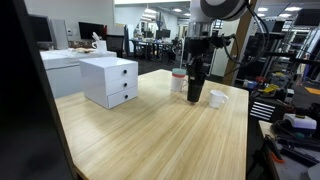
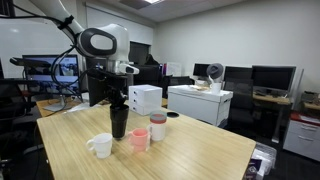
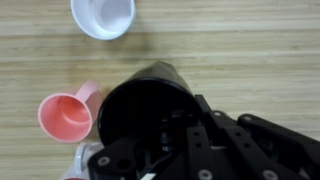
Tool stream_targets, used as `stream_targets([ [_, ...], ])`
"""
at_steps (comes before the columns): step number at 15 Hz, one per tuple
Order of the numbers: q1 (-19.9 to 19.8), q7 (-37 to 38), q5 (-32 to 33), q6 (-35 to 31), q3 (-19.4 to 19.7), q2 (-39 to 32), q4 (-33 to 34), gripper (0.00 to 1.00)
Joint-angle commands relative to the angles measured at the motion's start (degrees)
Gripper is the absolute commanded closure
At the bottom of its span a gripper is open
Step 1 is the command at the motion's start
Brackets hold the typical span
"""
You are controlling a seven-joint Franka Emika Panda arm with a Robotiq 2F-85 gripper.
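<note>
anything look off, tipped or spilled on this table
Nothing stands out. The black cup is upright in the end effector's grip. The pink cup and white cup stand upright beside it. No spill or damage shows on the wooden table.

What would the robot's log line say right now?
gripper: shut on tall black plastic cup | cup: upright | nearby: pink plastic cup, white mug on light wooden table

Jaws grip black cup [image 1: 195,93] (white mug [image 1: 218,98] just beside).
</note>
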State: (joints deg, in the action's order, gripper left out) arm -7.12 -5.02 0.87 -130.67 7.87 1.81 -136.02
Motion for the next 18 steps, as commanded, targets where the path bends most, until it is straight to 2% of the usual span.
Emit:
stream_targets([
  [1,0.31,3.02,3.09,-0.38,-0.82,4.85,-6.42,0.69],
  [2,0.4,2.95,2.54,0.16,-0.96,5.98,-7.41,0.67],
  [4,0.64,2.4,1.81,0.58,-1.2,9.79,-9.27,0.56],
  [9,0.05,3.59,2.53,0.38,-1.75,19.57,-11.51,0.22],
  [12,-1.85,5.78,3.27,-2.07,-1.07,22.11,-11.78,0.02],
  [18,-9.9,15.58,5.5,-11.03,1.4,15.66,-8.56,0.0],
])
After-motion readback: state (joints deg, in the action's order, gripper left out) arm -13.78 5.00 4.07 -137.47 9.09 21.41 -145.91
